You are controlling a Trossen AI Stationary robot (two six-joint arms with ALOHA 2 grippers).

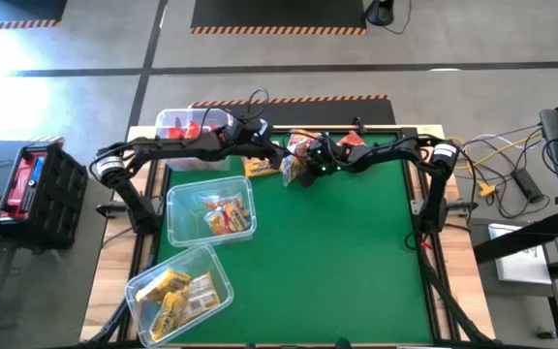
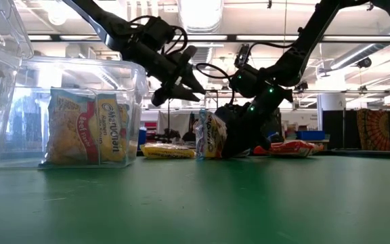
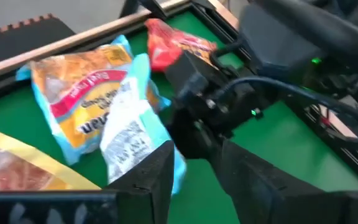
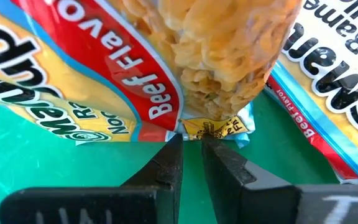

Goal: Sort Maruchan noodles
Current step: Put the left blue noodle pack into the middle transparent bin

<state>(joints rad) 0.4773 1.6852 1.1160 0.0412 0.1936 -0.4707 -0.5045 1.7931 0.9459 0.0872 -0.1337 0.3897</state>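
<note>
The glossy orange-and-blue beef-flavour ramen packet (image 1: 293, 172) stood on edge near the counter's far edge, pinched at its seam by the right gripper's (image 4: 191, 149) nearly closed jaws. A yellow packet (image 1: 259, 167) and red packets (image 1: 349, 140) lay unsorted nearby. The three clear plastic bins (image 1: 187, 199) already held sorted packets. The left gripper (image 2: 189, 85) hovered above, jaws partly open.

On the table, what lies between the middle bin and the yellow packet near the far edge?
Nothing: in the high view, bare green mat separates the middle bin from the yellow packet. The left hand hangs nearby.
</note>
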